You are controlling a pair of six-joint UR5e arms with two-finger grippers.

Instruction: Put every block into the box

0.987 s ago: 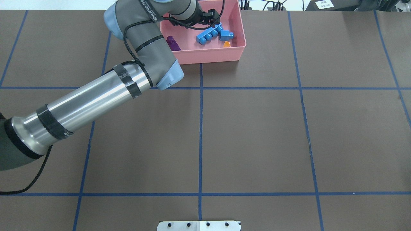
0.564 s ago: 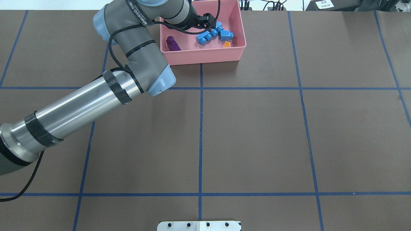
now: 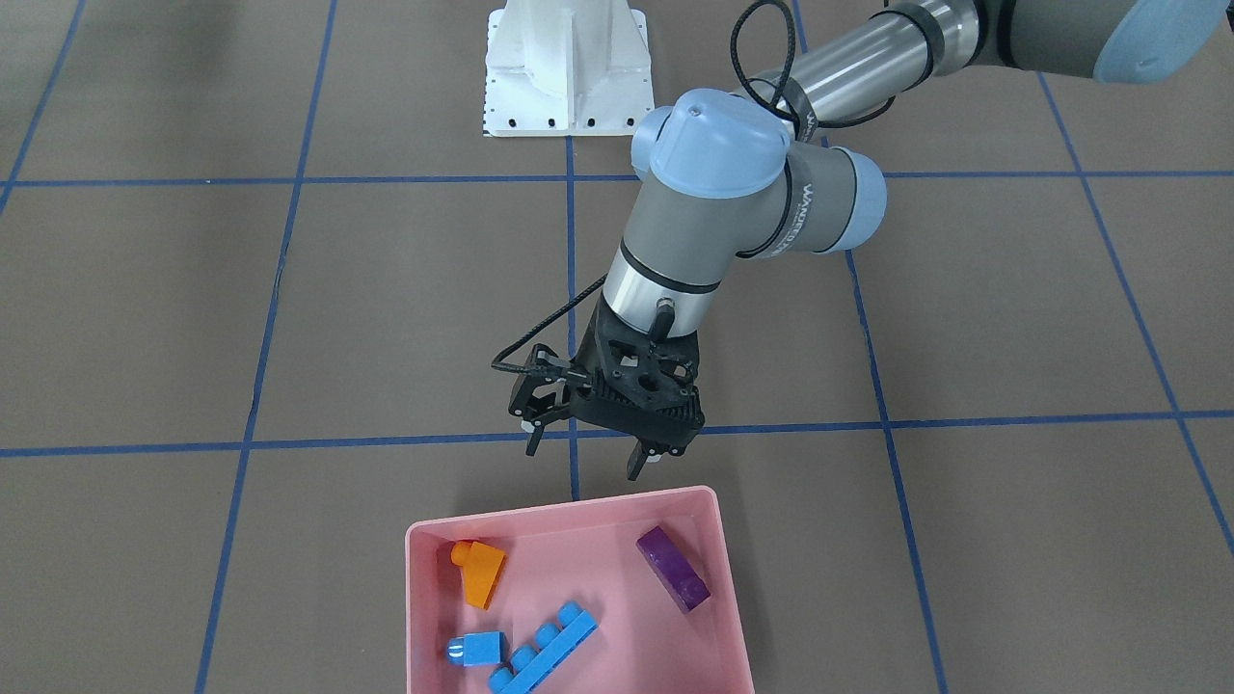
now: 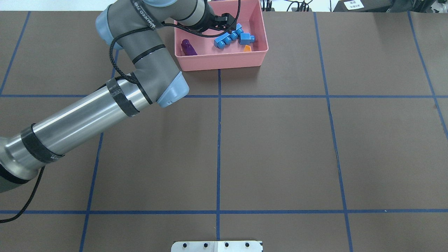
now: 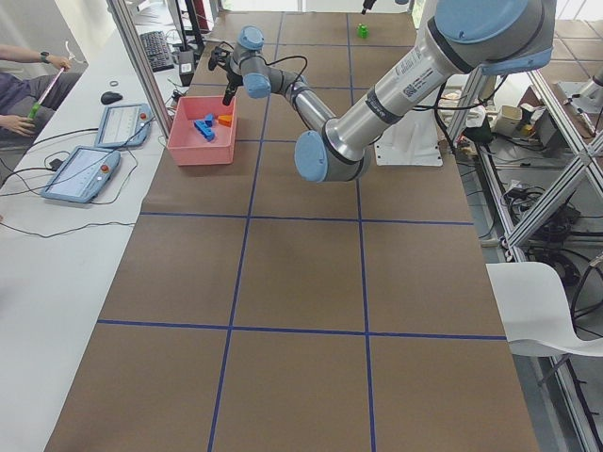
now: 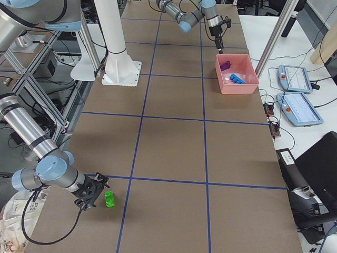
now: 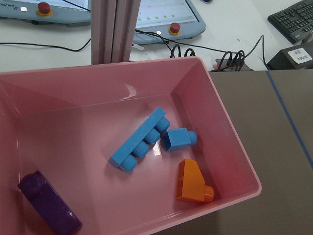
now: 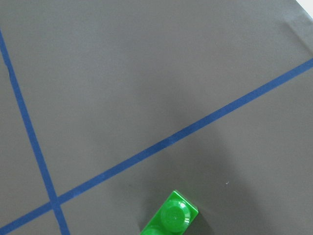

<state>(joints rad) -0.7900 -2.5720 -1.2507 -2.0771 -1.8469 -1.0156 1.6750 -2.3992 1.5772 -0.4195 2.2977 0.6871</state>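
Observation:
The pink box (image 3: 569, 506) (image 4: 224, 59) holds an orange sloped block (image 3: 479, 571) (image 7: 193, 182), a small blue block (image 3: 477, 649) (image 7: 178, 139), a long blue block (image 3: 545, 651) (image 7: 139, 142) and a purple block (image 3: 673, 569) (image 7: 49, 205). My left gripper (image 3: 583, 461) (image 4: 224, 19) is open and empty, raised over the middle of the box's edge nearest me. The green block (image 6: 109, 198) (image 8: 168, 220) lies on the table far from the box. My right gripper (image 6: 89, 192) is close beside it and open.
The white robot base (image 3: 567, 67) stands at the table's robot side. Tablets (image 6: 300, 108) and cables lie on the white bench beyond the box. Blue tape lines cross the brown table (image 4: 280, 147).
My left arm has swung leftward and its gripper has drawn back a little over the box, still open. The blocks in the box have not moved.

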